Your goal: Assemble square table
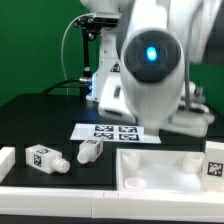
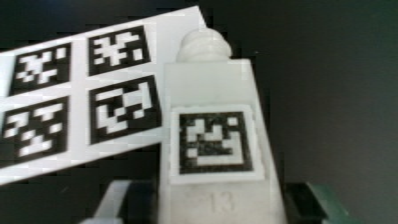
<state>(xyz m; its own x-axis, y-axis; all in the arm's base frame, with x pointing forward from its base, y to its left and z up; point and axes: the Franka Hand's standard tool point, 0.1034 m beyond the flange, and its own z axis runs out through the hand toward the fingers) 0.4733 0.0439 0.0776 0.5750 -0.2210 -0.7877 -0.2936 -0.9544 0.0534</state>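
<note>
In the wrist view a white table leg (image 2: 214,110) with a black-and-white tag lies lengthwise between my fingers, its threaded tip pointing away from the gripper. My gripper (image 2: 214,203) is shut on its blunt end, with the dark pads against both sides. In the exterior view the arm's body hides the gripper and this leg. The square tabletop (image 1: 165,178) with its raised rim lies at the front, towards the exterior view's right. Two more legs (image 1: 42,157) (image 1: 90,150) lie on the black table at the exterior view's left, and a third leg (image 1: 213,165) rests at the tabletop's right edge.
The marker board (image 2: 80,95) lies right beside the held leg and shows under the arm in the exterior view (image 1: 112,130). A long white rail (image 1: 50,197) runs along the table's front edge. Cables and a stand rise at the back.
</note>
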